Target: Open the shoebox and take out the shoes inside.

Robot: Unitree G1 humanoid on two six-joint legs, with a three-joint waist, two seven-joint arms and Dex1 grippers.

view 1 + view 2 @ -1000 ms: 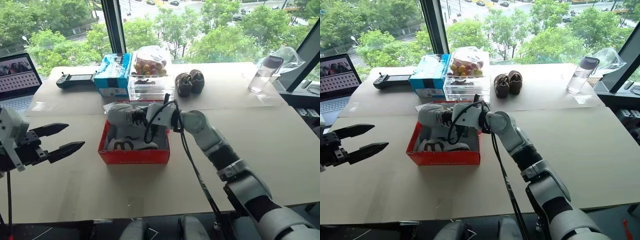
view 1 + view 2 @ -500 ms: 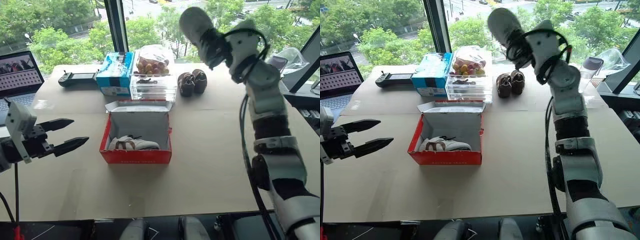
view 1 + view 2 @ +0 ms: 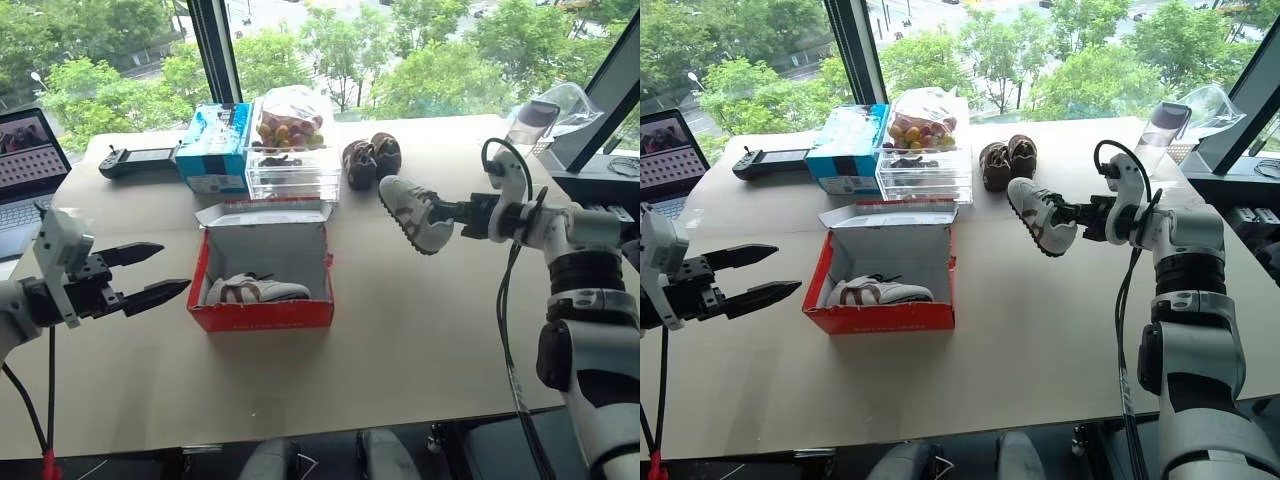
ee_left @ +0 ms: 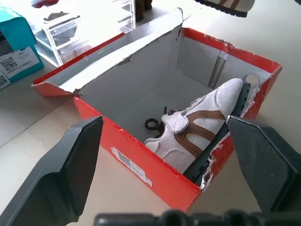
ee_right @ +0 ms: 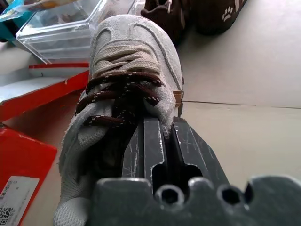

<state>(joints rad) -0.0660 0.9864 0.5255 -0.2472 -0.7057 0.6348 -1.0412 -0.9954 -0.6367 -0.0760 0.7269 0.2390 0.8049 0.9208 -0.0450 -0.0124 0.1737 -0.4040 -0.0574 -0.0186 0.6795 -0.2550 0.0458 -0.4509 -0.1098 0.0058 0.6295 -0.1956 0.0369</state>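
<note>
One shoe is out and one is left, so you're roughly halfway, I'd judge; nearest you, your left end effector [image 3: 150,272] hovers over the table [image 3: 400,330] just beside the shoebox's left wall, fingers spread wide, pinching nothing, touching nothing; its tips aim at the box, which reads like a standby pose, ready either to steady the box or to go in for the second shoe; the shoebox [image 3: 262,312] sits mid-table with its lid [image 3: 262,212] folded back flat behind it, so the opening step looks done; inside, the remaining shoe [image 3: 256,290] lies on its side against the front wall, brown stripes up, laces loose toward the grey floor of the box; the left wrist view shows the front left corner of the box torn; to the right and further out, your right end effector [image 3: 447,213] is pressed together on the side collar of the other shoe [image 3: 411,213]; that shoe hangs clear above the table, sole tilted toward the camera, toe pointing up and left; it's held off to the right of the box, probably so it can be set down on bare table there; watch the pinch, it's only on the collar edge; beyond it, the dark brown pair [image 3: 371,160] sits near the window, with the clear container of fruit [image 3: 292,150] and the blue carton [image 3: 220,148] behind the lid; not task items, leave them.
</note>
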